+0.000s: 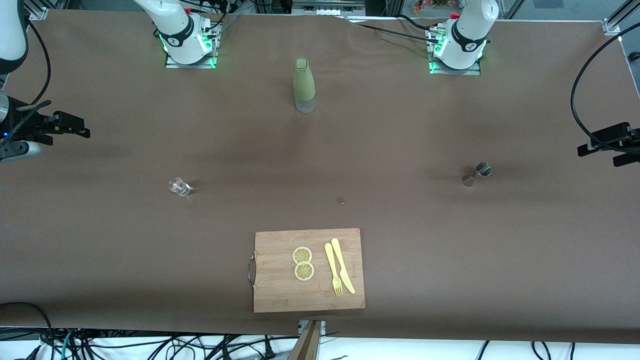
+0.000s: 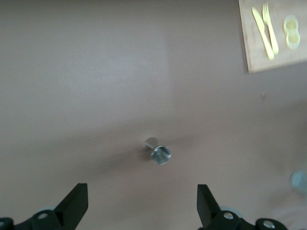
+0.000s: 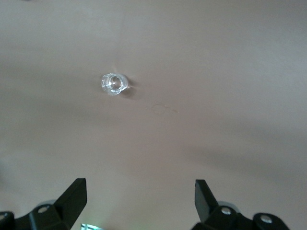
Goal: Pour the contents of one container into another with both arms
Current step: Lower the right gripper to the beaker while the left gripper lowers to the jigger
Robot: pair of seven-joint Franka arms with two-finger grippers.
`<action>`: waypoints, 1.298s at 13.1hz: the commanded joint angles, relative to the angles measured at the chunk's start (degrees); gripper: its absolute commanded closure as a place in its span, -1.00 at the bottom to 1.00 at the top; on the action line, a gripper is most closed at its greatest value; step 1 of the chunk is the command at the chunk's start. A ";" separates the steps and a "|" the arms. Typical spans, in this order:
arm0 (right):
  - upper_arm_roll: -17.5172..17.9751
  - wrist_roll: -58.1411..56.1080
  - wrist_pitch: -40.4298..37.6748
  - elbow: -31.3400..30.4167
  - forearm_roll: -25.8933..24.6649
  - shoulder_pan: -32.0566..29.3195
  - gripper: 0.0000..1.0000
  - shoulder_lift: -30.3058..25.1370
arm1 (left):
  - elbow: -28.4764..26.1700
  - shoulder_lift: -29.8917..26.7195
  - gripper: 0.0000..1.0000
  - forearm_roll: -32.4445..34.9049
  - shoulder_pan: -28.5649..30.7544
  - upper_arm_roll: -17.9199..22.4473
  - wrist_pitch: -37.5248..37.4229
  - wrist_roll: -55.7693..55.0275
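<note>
A small clear glass [image 1: 179, 186] [image 3: 114, 83] stands on the brown table toward the right arm's end. A metal jigger [image 1: 477, 173] [image 2: 158, 152] stands toward the left arm's end. A tall green bottle [image 1: 304, 85] stands upright between the two arm bases. My right gripper [image 1: 80, 127] [image 3: 140, 201] hangs open and empty in the air at its end of the table, with the glass ahead of its fingers. My left gripper [image 1: 600, 152] [image 2: 142, 203] hangs open and empty at its end, with the jigger ahead of it.
A wooden cutting board [image 1: 280, 295] [image 2: 259, 52] lies near the table's front edge, carrying two lemon slices [image 1: 303, 263], a yellow fork [image 1: 333, 270] and a yellow knife [image 1: 343, 265]. Black cables loop at both ends of the table.
</note>
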 commanded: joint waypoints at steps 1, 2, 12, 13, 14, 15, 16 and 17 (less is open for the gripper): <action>0.02 -11.46 -1.88 0.58 3.68 -1.89 -1.00 1.92 | -2.49 1.15 -1.00 -3.73 2.02 1.78 0.03 16.39; 0.02 -16.64 -2.15 0.58 6.39 -3.03 -1.00 2.80 | -3.11 2.29 -1.00 -6.62 3.25 3.09 -0.31 22.11; 0.02 -75.35 -2.33 0.58 32.93 -15.08 -1.00 17.73 | -4.69 26.53 -1.00 -38.97 13.19 11.02 -15.52 80.48; 0.02 -80.19 -2.33 0.58 35.49 -15.26 -1.00 19.49 | -4.78 28.91 -1.00 -41.60 14.24 11.10 -15.96 86.80; 0.02 -84.50 -2.77 0.58 38.82 -16.04 -1.00 21.50 | -4.78 31.54 -1.00 -43.02 14.60 11.10 -17.09 91.12; 0.02 -88.55 -3.81 0.58 42.77 -16.48 -1.00 23.87 | -4.78 33.74 -1.00 -45.30 15.04 11.10 -17.98 94.04; 0.02 -91.72 -3.91 0.58 46.72 -17.10 -1.00 25.99 | -4.78 35.77 -1.00 -47.41 15.21 11.10 -18.25 97.02; 0.02 -94.89 -3.91 0.58 49.29 -17.19 -1.00 28.10 | -4.87 37.27 -1.00 -49.08 15.13 11.10 -18.42 100.10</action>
